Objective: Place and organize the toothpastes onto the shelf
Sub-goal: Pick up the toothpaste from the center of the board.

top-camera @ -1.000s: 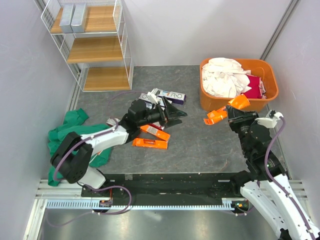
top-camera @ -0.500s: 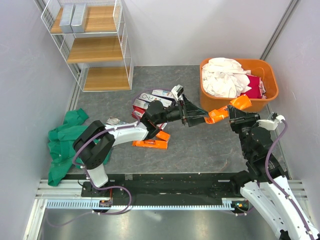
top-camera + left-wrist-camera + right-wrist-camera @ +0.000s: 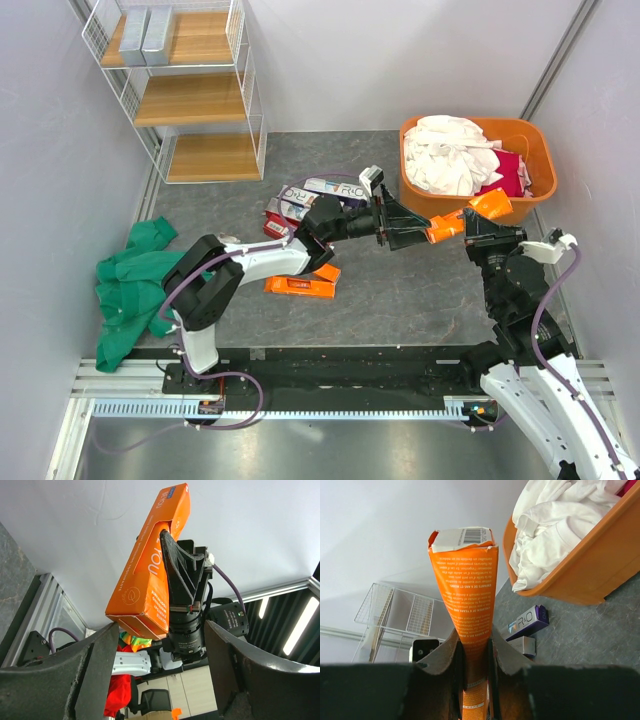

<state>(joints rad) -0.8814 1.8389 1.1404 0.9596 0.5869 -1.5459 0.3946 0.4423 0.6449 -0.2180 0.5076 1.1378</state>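
While my right gripper (image 3: 474, 647) clamps the bright orange cardboard toothpaste carton (image 3: 465, 575) around its middle, I see the left gripper (image 3: 161, 627) spread wide. Its dark fingers (image 3: 65, 675) flank one end of the carton, and I cannot tell if they touch it. The carton hangs in the air just beside the orange plastic tub (image 3: 520, 205). Two silver-grey cartons (image 3: 145, 35) lie on the top board of the white wire shelf (image 3: 200, 100). A white-and-purple carton (image 3: 335, 188) and another orange carton (image 3: 300, 288) lie on the grey table (image 3: 400, 290).
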